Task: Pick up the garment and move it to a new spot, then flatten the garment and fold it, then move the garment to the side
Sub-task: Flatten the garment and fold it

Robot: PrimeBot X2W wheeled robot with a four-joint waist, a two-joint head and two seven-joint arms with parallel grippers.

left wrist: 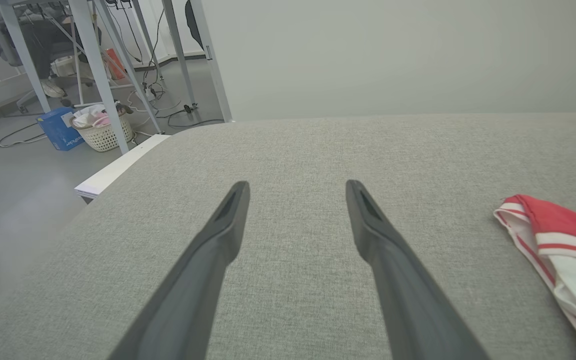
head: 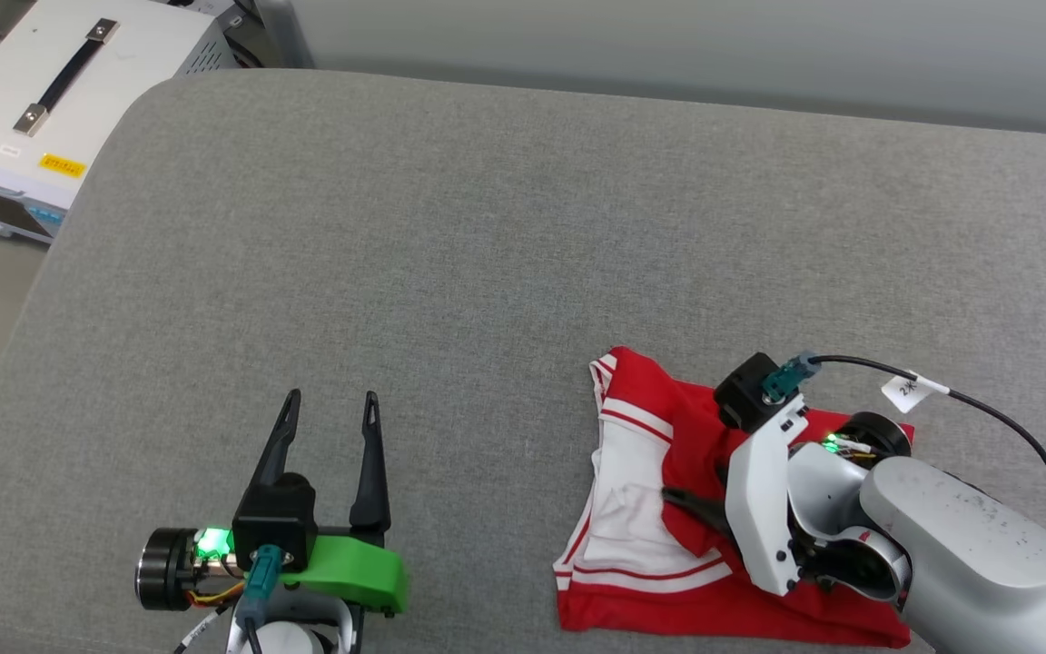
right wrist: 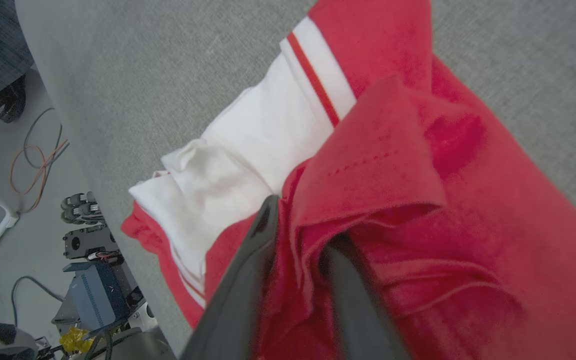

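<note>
- Right fingers (right wrist: 248, 265) narrowly parted around a red fold of the jersey (head: 636, 472), by the grey cushion's (head: 487, 227) near right edge; grip unclear, perhaps setting it aside.
- Left fingers (left wrist: 208, 250) wide open, empty, parked clear.

The garment (head: 641, 509) lies on the desk (head: 487, 254) at its near right, close to the near edge. The right tool (right wrist: 302, 224) sits over the garment, with a fold of it between the fingers. The left tool (head: 330, 398) stands over bare desk at the near left, well apart from the garment. A case (head: 60, 118) stands off the desk, beyond its far left corner.
</note>
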